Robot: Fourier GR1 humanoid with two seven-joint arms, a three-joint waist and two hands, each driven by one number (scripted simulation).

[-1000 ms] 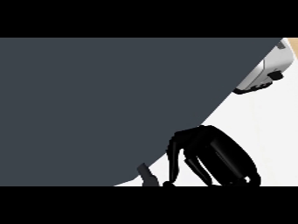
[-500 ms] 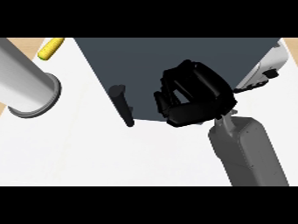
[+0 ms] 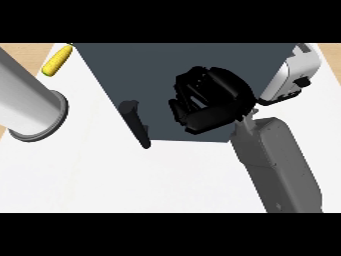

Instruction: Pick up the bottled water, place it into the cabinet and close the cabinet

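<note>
Cabinet (image 3: 129, 70), flat matte slate, under curled glossy black right robot hand (image 3: 210, 100).

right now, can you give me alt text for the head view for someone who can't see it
The robot's right hand, fingers curled, sits against the dark grey cabinet near its black handle. A grey forearm shows at the lower right, and a yellow corn cob lies on the white counter at upper left.

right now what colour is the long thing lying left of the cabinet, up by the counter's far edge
Yellow: the corn cob, seen in the head view.
</note>
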